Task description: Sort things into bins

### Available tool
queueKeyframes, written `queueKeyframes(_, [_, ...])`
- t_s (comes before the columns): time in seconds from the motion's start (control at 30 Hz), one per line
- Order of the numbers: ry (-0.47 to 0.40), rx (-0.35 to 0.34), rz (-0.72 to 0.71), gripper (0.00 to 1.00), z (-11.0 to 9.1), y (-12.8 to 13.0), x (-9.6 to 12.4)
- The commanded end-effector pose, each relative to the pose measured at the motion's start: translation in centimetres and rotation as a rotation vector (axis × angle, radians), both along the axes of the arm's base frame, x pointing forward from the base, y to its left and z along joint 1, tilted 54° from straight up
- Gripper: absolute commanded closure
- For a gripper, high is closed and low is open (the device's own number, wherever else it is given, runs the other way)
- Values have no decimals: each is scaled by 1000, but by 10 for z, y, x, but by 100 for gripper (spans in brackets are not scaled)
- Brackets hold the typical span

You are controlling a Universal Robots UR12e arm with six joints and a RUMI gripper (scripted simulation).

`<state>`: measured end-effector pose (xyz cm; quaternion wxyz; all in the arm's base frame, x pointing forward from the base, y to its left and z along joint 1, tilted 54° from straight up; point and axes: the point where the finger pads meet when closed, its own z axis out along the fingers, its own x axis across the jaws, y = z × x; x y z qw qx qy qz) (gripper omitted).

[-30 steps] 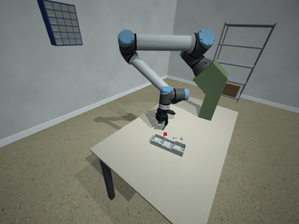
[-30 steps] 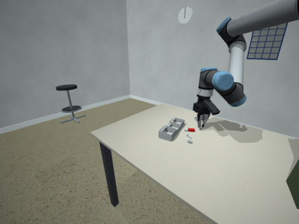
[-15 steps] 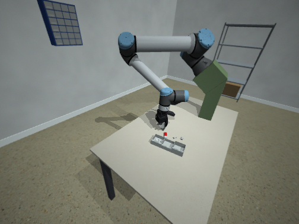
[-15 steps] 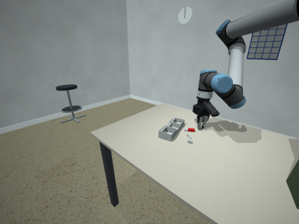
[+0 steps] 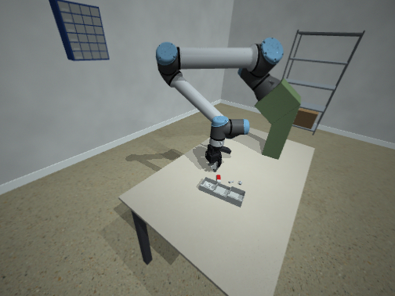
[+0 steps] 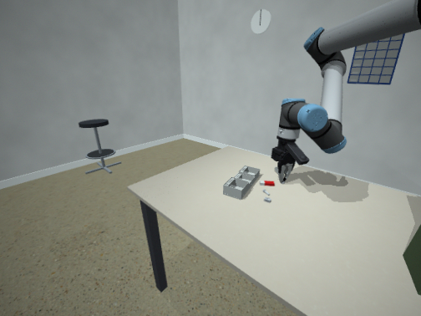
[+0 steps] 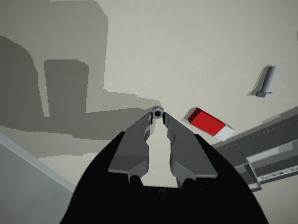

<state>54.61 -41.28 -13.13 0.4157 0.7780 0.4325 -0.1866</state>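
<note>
From where I stand, a black stool [image 6: 96,145] sits out on the speckled floor well away from the table [image 6: 334,251], a round clock [image 6: 261,21] hangs high on the far wall, and a blue-framed grid panel [image 5: 80,30] is fixed to the wall beside the arm. A bare metal shelf unit [image 5: 291,51] stands in the corner, with a brown box on the floor under it. The arm rises from a green pedestal [image 5: 280,113] at the table's far edge.

On the table top a grey row of three bins [image 5: 222,191] lies just beside the working spot. A red and white block [image 7: 208,123] lies flat next to the bins' long wall, close to the tool tips but apart from them. Two small grey pieces [image 6: 266,196] lie further along the same side, also outside the bins. Their labels are too small for me to read. Nothing stands between the tool and the bins except that red block.

The gripper [image 7: 157,116] points down over the table, low above it, its two grey fingers drawn nearly together. They are clenched on a tiny round part [image 7: 157,113], pale grey with a dark centre, pinched right at the very tips. It looks like a small ring or nut seen end on; I cannot tell more.
</note>
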Motion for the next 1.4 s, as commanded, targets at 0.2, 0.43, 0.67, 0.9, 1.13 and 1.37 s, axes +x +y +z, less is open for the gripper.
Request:
queueKeyframes(0.2, [0,0,1,100,0,0,0])
queueKeyframes(0.43, [0,0,1,100,0,0,0])
queueKeyframes(0.67, [0,0,1,100,0,0,0])
queueKeyframes(0.9, [0,0,1,100,10,14,-1])
queueKeyframes(1.13, [0,0,1,100,22,30,-2])
queueKeyframes(1.37, [0,0,1,100,33,46,-4])
